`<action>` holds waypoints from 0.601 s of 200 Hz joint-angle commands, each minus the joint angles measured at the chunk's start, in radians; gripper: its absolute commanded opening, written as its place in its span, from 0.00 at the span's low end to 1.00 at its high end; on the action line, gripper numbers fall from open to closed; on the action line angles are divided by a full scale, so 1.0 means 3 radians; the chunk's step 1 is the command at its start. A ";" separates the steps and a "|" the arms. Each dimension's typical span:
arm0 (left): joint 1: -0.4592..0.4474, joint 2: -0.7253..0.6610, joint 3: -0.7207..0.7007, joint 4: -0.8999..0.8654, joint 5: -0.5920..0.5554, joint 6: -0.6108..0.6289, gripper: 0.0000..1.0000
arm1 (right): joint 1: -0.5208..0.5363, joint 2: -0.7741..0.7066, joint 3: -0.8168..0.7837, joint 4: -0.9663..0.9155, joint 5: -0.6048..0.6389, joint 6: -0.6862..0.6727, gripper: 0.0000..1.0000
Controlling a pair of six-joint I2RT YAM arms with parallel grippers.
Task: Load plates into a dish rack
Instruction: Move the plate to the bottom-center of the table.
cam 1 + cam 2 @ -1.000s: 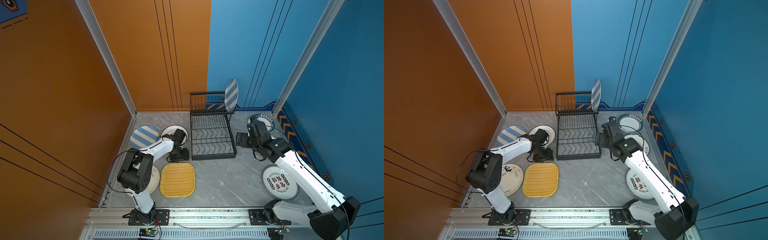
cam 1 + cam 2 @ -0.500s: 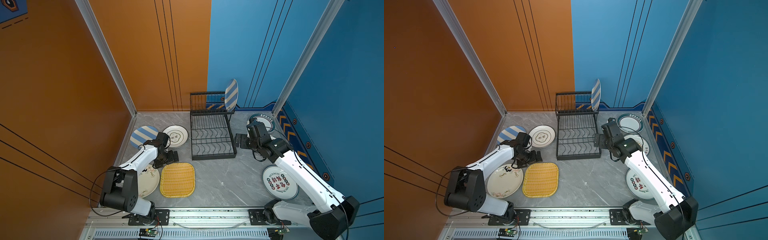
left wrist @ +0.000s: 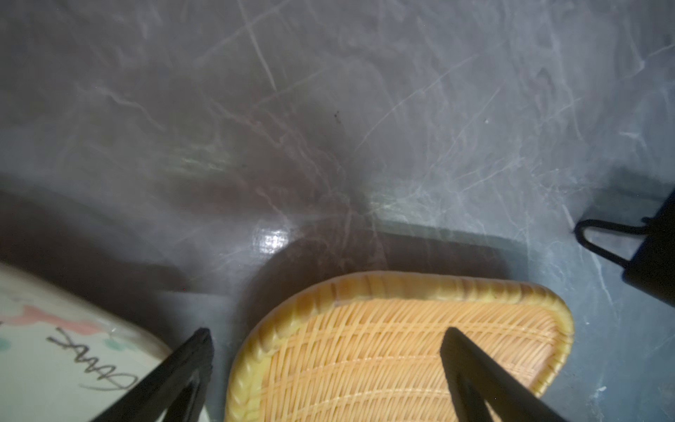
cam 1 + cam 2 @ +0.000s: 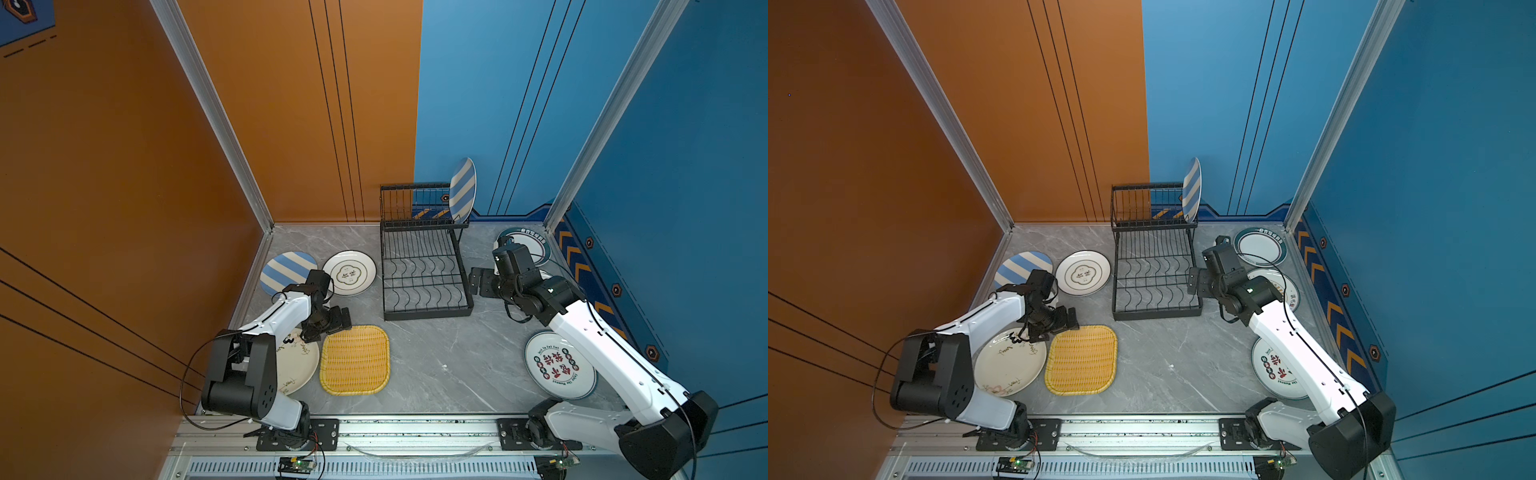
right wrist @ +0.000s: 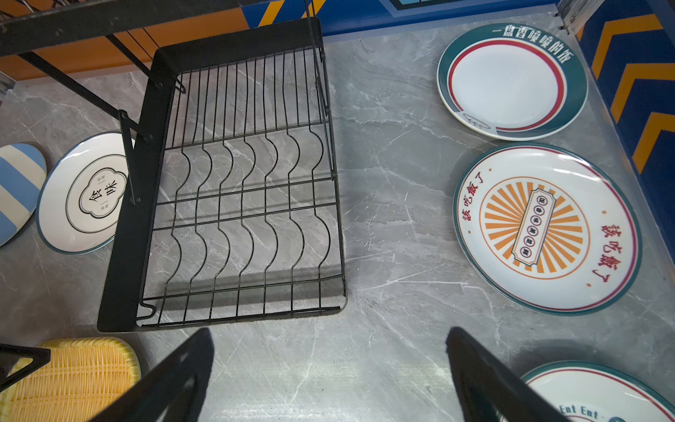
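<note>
**Desk:** Where is the rack?

**Photographer:** The black wire two-tier dish rack [image 4: 424, 286] stands at the back centre of the grey marble tabletop [image 4: 436, 361]. A blue-and-cream striped plate [image 4: 462, 189] stands on edge at the right end of its raised upper tier.

**Desk:** And the other plates?

**Photographer:** They all lie flat on the table. To the left of the rack, a second striped plate [image 4: 286, 266] lies beside a white round plate with a black quatrefoil emblem [image 4: 349, 272]. Nearer the front is a cream round plate with black handwriting [image 4: 1011, 361], with a yellow woven rounded-square plate [image 4: 355, 359] just beside it. To the right of the rack are three more. They are a teal-rimmed white plate [image 4: 1260, 246], a white plate with an orange sunburst [image 5: 546, 228], and a white plate printed with red characters [image 4: 559, 365], which is partly hidden by the right arm.

**Desk:** What about the grippers?

**Photographer:** The left gripper [image 3: 327, 336] hangs at the yellow woven plate's back left corner with its jaws wide apart. One finger is over the weave and the other is over the gap toward the cream plate. It holds nothing, and I cannot tell whether it touches the rim. The right gripper [image 5: 328, 336] is also spread wide and empty. It hangs over bare marble just beside the rack's right edge, between the rack and the sunburst plate.
</note>
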 commanded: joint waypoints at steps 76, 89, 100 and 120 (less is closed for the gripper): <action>-0.0353 -0.0104 -0.0205 -0.0076 0.0391 -0.0348 0.98 | -0.0036 0.0019 -0.0012 -0.0013 0.0005 0.0007 1.00; -0.0442 -0.0121 -0.0194 -0.0070 0.0416 -0.0418 0.98 | -0.0036 0.0019 -0.0024 -0.0010 -0.0005 0.0017 1.00; -0.0513 -0.0121 -0.0160 -0.0070 0.0437 -0.0466 0.98 | -0.0032 0.0023 -0.0040 0.0000 -0.0016 0.0022 1.00; -0.0622 -0.0107 -0.0105 -0.0068 0.0499 -0.0539 0.98 | -0.0021 0.0041 -0.0065 0.0019 -0.0048 0.0037 1.00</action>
